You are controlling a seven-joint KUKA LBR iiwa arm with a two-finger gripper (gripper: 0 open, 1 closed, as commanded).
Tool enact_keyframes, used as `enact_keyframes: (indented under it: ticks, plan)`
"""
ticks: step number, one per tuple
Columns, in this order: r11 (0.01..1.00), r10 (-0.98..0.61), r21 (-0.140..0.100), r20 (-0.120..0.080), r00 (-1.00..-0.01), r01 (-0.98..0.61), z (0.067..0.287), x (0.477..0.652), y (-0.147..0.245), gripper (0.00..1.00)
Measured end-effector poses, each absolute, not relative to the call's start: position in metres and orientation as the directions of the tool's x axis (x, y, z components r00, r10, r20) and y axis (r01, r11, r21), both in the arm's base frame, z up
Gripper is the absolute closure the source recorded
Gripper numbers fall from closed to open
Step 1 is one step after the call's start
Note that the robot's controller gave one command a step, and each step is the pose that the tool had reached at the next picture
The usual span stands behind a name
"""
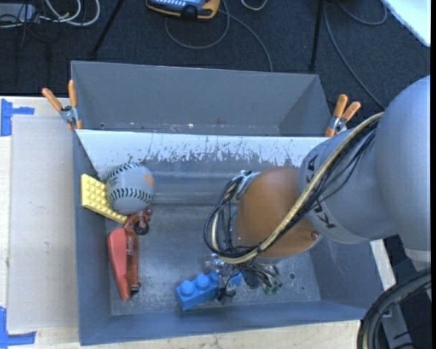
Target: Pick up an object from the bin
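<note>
The gripper (229, 280) is low in the near part of the bin (196, 115), close to the front wall and right of centre. Whether it is apart or together cannot be told: the wrist's orange cover (272, 211) and looped black cables (219, 227) hide most of it from above. The arm (378, 173) enters from the right and angles steeply down, with the wrist pointing toward the bin floor.

The nearest thing is a blue toy brick (195, 290). It is a rectangular block with raised studs on top, lying slightly tilted on the floor by the front wall. Its right end is touching or just beside the gripper's tip; which cannot be told.

Well apart, at the left side, lie:
- a grey-white baseball (128, 185) with black stitching;
- a yellow studded plate (94, 196), touching the baseball;
- a long red tool (120, 262) below them.
</note>
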State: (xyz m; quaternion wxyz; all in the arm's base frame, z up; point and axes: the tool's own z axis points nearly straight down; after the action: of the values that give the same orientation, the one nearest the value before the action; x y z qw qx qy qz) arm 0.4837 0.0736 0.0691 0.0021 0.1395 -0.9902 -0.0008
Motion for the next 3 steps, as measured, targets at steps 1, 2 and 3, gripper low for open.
enact_keyframes:
  ticks: [1,2,3]
  plan:
    - [0.961,-0.276,0.002,0.004,-0.961,-0.276,0.069,0.484,0.073,1.00]
    - [0.961,-0.276,0.002,0.008,-0.961,-0.276,0.074,0.482,0.073,1.00]
    - [0.961,-0.276,0.002,0.009,-0.961,-0.276,0.088,0.482,0.074,1.00]
